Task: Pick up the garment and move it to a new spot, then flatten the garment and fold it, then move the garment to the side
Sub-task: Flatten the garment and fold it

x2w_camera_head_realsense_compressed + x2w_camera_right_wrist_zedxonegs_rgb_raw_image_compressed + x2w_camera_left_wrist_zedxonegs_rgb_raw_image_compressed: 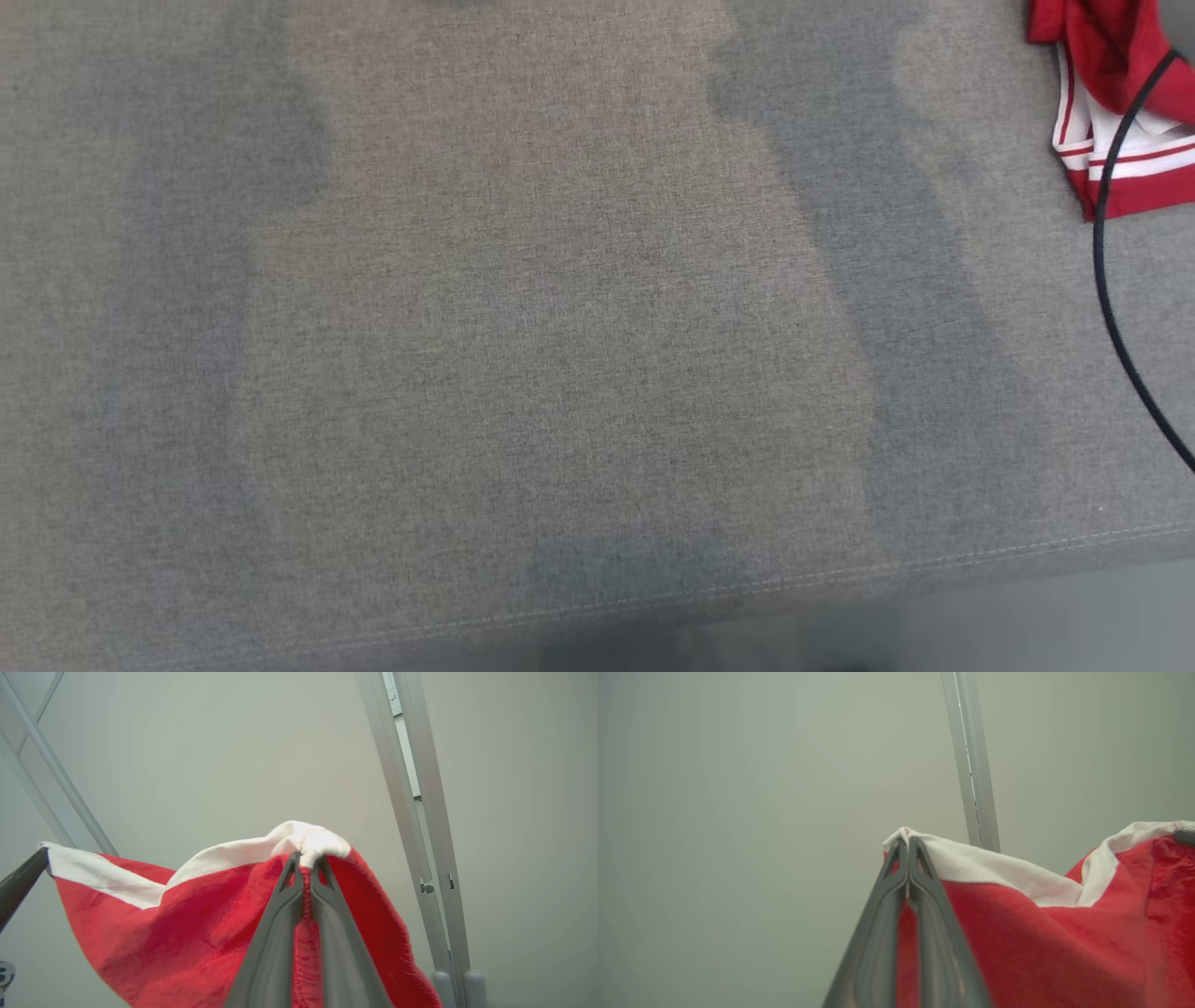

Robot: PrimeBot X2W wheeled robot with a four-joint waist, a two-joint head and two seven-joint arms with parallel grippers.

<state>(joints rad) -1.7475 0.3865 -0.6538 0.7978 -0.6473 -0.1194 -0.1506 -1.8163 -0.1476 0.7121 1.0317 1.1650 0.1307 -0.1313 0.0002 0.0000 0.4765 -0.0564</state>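
Observation:
The garment point(1111, 37) is red with white stripes and trim, and a part of another red and white garment shows at the top right corner of the head view. In the left wrist view my left gripper point(906, 842) is shut on the white-trimmed edge of the garment point(1041, 933), which hangs to its right. My right gripper point(306, 856) is shut on a bunched white-and-red fold of the garment point(187, 924). The cloth stretches from there to the other gripper's dark finger point(21, 882) at the left edge. Both grips are raised against a pale wall.
A grey fabric surface point(560, 327) spreads across the head view, with a stitched seam point(840, 569) along its front edge and pale floor point(1074, 616) beyond. A black cable point(1106, 299) curves down the right side. Pale metal posts point(420, 812) stand behind the garment.

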